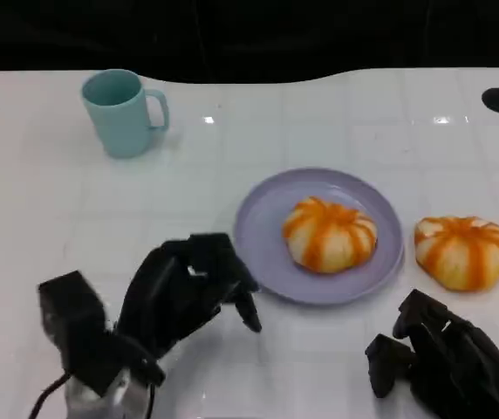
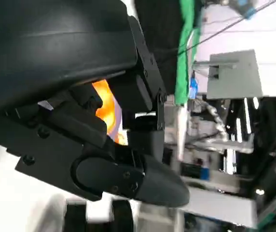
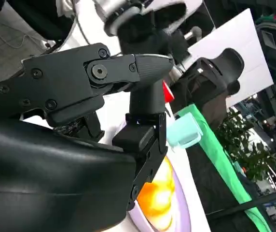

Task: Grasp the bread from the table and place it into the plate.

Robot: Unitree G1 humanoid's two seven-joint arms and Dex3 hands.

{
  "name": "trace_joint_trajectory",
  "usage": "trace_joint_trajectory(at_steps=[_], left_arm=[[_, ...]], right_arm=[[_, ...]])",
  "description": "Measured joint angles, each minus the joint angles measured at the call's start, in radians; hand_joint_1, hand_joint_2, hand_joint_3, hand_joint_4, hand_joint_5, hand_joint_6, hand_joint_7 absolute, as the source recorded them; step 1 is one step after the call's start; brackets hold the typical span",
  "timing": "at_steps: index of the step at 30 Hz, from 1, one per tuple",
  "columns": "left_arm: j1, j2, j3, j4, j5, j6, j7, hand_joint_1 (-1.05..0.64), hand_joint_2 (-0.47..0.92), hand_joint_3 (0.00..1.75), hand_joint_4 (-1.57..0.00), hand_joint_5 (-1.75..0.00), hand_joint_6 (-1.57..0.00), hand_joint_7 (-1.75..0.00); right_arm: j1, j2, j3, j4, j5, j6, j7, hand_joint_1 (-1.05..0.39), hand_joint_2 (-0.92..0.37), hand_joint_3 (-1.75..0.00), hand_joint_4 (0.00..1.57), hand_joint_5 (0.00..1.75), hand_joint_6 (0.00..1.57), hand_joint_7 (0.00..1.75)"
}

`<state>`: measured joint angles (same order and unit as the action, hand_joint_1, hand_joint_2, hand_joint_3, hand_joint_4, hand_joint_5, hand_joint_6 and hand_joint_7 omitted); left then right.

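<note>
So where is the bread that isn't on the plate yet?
In the head view, the second bread lies on the white table just right of the purple plate, ahead of the right hand.

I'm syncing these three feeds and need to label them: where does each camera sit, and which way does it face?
Head view: up on the robot, looking down at the table; left hand and right hand show low in frame.
Left wrist view: behind the left hand, facing the room past the table.
Right wrist view: behind the right hand, looking across the table.
All three share the bread on the plate.
</note>
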<state>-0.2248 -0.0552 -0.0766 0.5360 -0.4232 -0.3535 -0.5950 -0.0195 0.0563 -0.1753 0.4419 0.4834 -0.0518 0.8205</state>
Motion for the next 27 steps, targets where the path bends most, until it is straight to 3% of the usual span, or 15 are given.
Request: trace_joint_trajectory(at_steps=[4,11,27], left_arm=[[0.076,0.0,0.014,-0.101,-0.066,0.153,-0.058,-1.05,0.84,0.01,-1.49,-0.9,-1.54,-0.49],[0.16,-0.017,0.044,-0.198,-0.157,0.309,-0.13,-1.05,0.82,0.0,-1.55,-0.83,-1.57,-0.45],[0.184,-0.028,0.08,-0.21,-0.148,0.348,-0.154,-1.05,0.81,0.0,-1.57,-0.83,-1.57,-0.49]], right_arm=[[0.004,0.0,0.001,-0.003,0.0,0.0,0.001,-0.56,-0.92,-0.25,0.76,1.72,0.67,1.48],[0.01,0.0,0.001,-0.017,0.0,-0.002,0.001,-0.55,-0.92,-0.24,0.75,1.73,0.66,1.47],[0.006,-0.004,-0.008,0.01,0.002,-0.002,0.01,-0.56,-0.92,-0.23,0.76,1.71,0.65,1.48]])
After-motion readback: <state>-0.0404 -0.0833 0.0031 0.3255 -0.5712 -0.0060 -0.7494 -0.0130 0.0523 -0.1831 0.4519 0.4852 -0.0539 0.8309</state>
